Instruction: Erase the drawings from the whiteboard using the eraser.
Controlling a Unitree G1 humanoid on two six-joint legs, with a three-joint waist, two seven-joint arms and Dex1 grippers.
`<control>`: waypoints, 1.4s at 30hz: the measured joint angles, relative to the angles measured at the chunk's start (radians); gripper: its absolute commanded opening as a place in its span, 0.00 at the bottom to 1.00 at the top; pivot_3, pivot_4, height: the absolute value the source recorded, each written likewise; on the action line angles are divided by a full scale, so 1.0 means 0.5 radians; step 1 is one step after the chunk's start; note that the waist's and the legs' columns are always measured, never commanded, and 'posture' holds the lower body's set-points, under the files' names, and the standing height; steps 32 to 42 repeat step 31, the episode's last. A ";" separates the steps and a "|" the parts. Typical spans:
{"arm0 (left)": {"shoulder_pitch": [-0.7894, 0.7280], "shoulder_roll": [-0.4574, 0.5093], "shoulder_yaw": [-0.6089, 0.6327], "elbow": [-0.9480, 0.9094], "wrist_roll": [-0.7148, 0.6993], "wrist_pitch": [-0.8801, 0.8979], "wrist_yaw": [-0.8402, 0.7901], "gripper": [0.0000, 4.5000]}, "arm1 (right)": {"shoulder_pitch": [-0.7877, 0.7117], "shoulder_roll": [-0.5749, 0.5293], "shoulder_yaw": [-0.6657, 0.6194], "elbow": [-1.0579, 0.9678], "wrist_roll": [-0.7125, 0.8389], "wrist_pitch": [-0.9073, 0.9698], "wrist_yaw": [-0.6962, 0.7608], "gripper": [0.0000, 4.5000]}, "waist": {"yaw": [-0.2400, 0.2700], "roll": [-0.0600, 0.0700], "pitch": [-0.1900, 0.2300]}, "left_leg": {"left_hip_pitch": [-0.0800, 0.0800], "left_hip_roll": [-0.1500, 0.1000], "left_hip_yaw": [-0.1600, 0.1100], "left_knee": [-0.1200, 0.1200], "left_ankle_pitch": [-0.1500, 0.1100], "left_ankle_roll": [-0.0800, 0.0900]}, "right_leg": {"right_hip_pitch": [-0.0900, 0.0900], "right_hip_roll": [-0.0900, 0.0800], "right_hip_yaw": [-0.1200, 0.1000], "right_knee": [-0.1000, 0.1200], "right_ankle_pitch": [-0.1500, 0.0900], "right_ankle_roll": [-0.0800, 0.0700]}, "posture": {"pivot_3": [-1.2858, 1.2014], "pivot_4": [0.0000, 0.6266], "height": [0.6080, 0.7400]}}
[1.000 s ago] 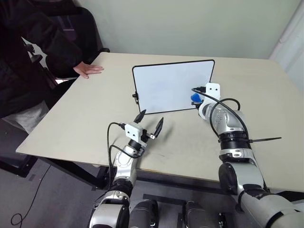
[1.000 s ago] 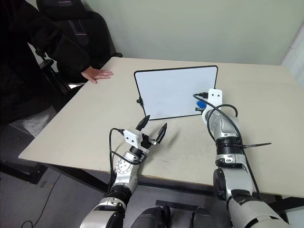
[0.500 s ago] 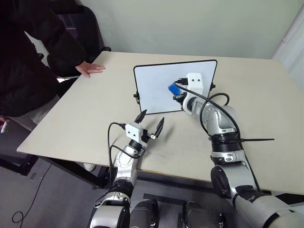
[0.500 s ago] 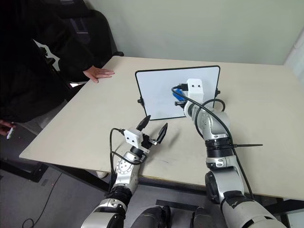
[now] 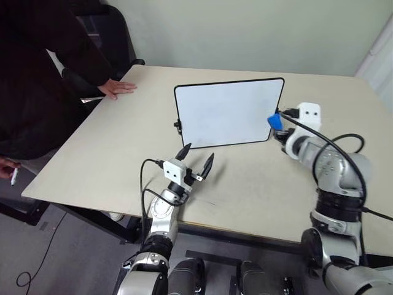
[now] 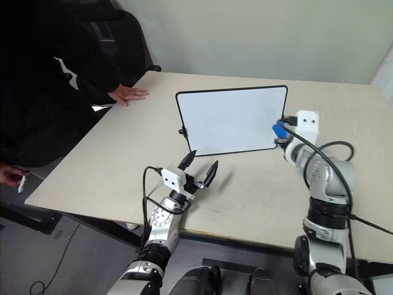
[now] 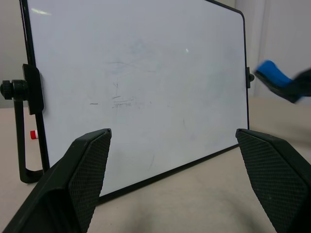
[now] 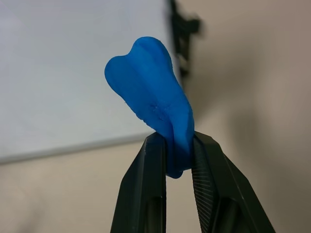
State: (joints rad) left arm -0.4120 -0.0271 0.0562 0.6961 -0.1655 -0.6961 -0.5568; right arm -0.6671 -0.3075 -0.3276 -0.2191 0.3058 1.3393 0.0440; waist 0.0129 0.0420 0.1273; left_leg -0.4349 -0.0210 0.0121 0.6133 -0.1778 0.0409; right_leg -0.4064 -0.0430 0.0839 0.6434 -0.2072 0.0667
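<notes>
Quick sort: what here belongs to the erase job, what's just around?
Job:
- whiteboard, upright on the table, only faint smudges showing
- eraser, pinched in the right end effector

Around:
- left end effector, open, holding nothing
- person's hand
- white marker

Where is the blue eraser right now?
The eraser is pinched in the right pincer, held off the table beside the whiteboard's right edge.

The whiteboard (image 5: 227,112) stands upright mid-frame; bare bench (image 5: 258,184) lies open below it and at right.
</notes>
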 measured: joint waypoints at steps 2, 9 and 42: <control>0.000 0.004 0.001 0.004 -0.001 -0.001 -0.003 1.00 | 0.064 -0.030 -0.045 -0.093 0.031 0.164 0.031 0.13 | -0.002 0.000 0.000 | 0.000 0.000 0.000 0.000 0.000 0.000 | 0.000 0.000 0.000 0.000 0.000 0.000 | 0.52 0.24 1.00; -0.019 0.003 0.000 0.038 -0.001 -0.006 -0.011 1.00 | 0.198 -0.085 -0.057 -0.236 0.003 0.518 0.062 0.19 | -0.005 -0.001 0.000 | 0.004 -0.002 -0.001 0.000 0.001 0.002 | 0.000 -0.001 0.001 -0.001 -0.002 0.004 | 0.52 0.24 1.00; -0.007 -0.021 -0.031 0.036 -0.007 0.003 -0.055 1.00 | 0.837 0.312 -0.361 -0.914 0.534 -0.864 0.526 0.82 | 0.006 0.000 0.000 | 0.001 -0.006 -0.004 0.000 0.002 0.003 | 0.009 0.002 0.003 -0.005 -0.014 0.016 | 0.52 0.24 1.00</control>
